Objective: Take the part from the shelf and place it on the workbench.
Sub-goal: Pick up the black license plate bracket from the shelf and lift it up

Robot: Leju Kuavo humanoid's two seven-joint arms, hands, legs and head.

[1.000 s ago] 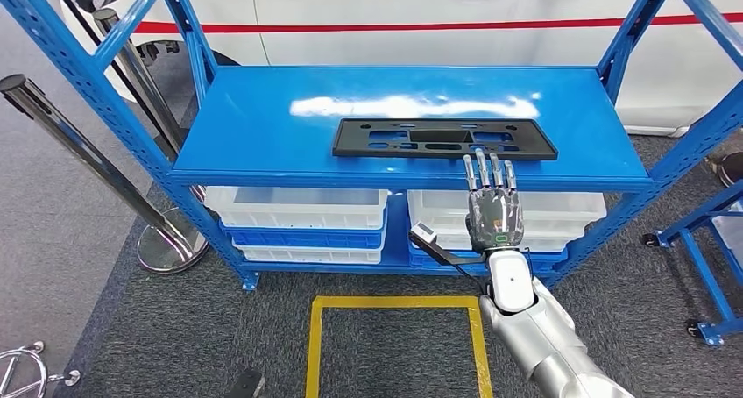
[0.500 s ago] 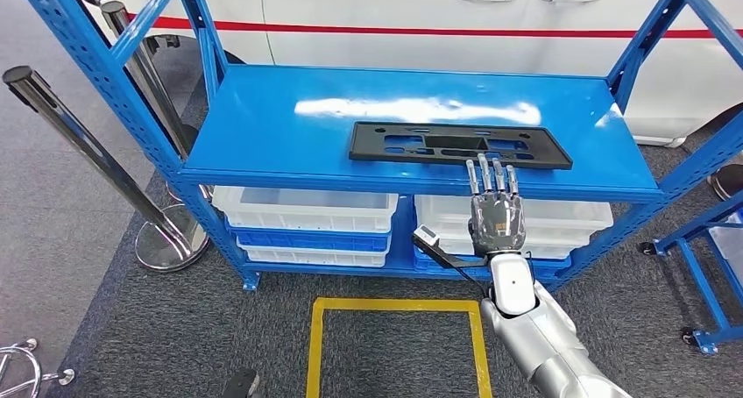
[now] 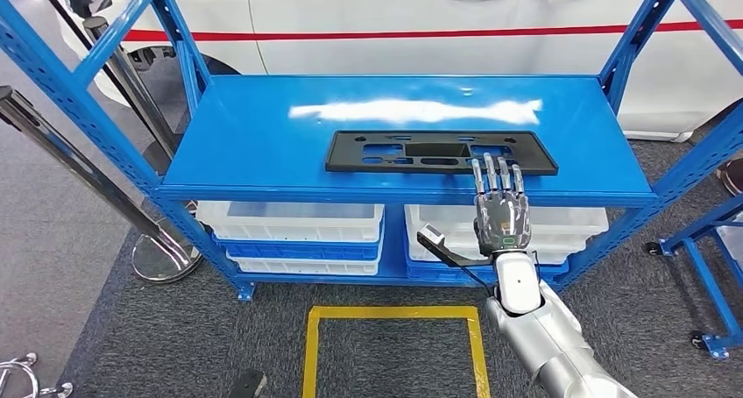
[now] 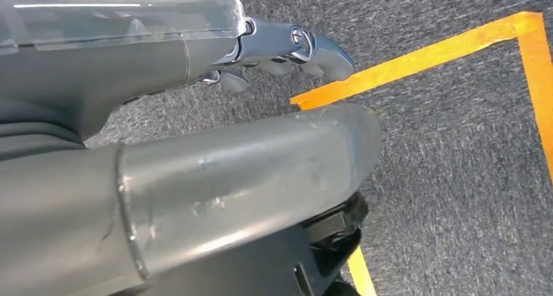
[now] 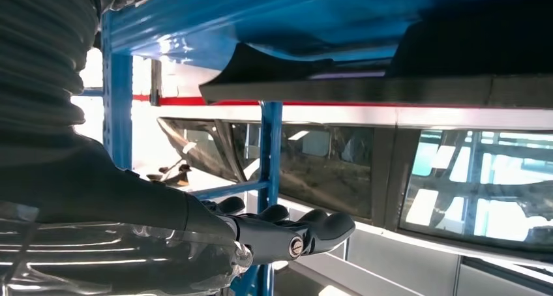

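Black plastic panel (image 3: 441,152) is seen flat on the blue shelf (image 3: 263,135).
Right robot hand (image 3: 501,212) is raised with fingers spread, its fingertips (image 3: 496,166) overlapping the panel's near edge; contact cannot be told.

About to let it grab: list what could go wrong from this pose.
1. The part lies flat on the shelf, so the right hand, open at its near edge, may push it back instead of getting under it.
2. The hand meets the part right of its middle; lifted there, the long part could tilt or slip.
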